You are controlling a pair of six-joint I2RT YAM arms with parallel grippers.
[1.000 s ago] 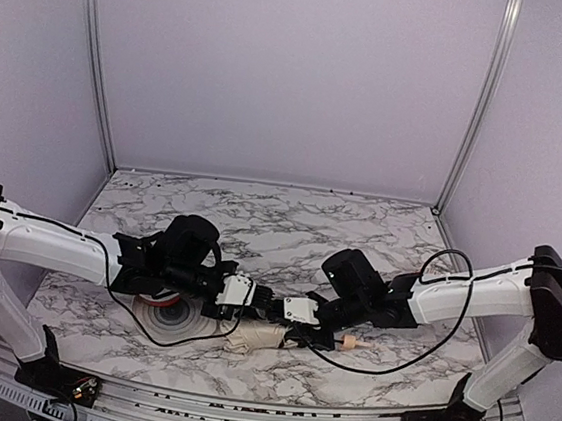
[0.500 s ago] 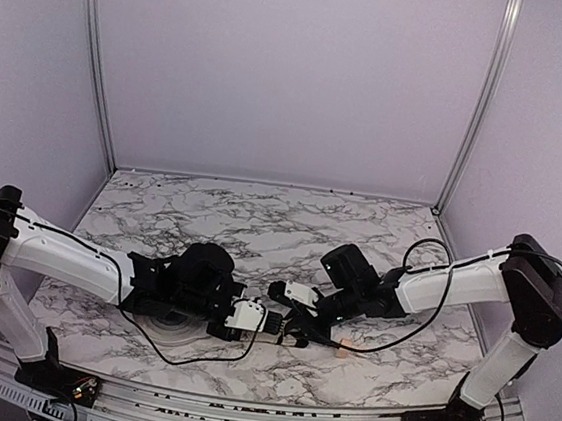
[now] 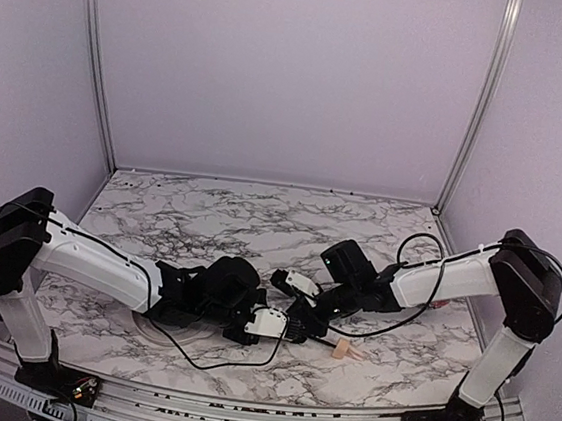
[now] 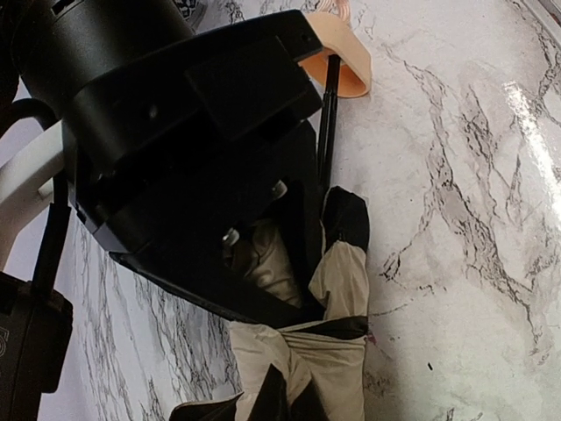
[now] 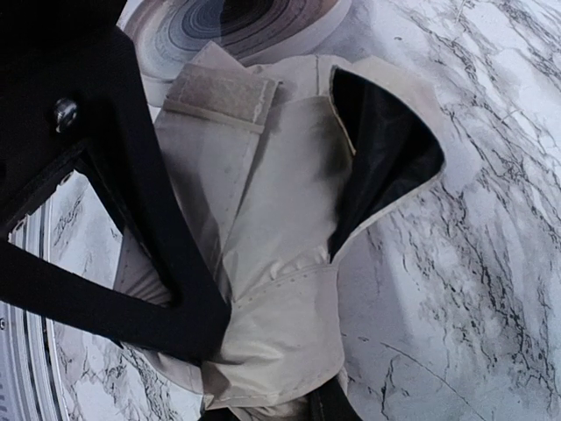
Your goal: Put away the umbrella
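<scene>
From above, both arms reach in low to the near middle of the table (image 3: 260, 218). The left claw (image 3: 287, 329) and the right claw (image 3: 302, 318) meet almost nose to nose over the umbrella (image 3: 345, 350). Only its tan handle and a bit of thin shaft poke out to the right, and the cloth is hidden under the two claws. I'd guess they crowd in like this because a floppy canopy needs two holds to be gathered.

In the left wrist view, the cream cloth with its black lining bunches to a point at the bottom edge, where this claw's tips sit. The claw is pressed fully together, apparently with a fold nipped in it. The right claw's black body comes down into the cloth just above. The shaft (image 4: 327, 114) runs off to the handle (image 4: 337, 57), which lies flat on the marble.

In the right wrist view, the cloth draws into a tuck at the bottom edge, and this claw is clamped narrowly on it. The closing strap (image 5: 223, 98) lies loose on top, and one flap gapes open to show the lining. A ringed dish (image 5: 245, 22) sits just beyond; I cannot tell whether the cloth touches it. To my eye the canopy is being pulled snug for wrapping and is not yet bundled.
</scene>
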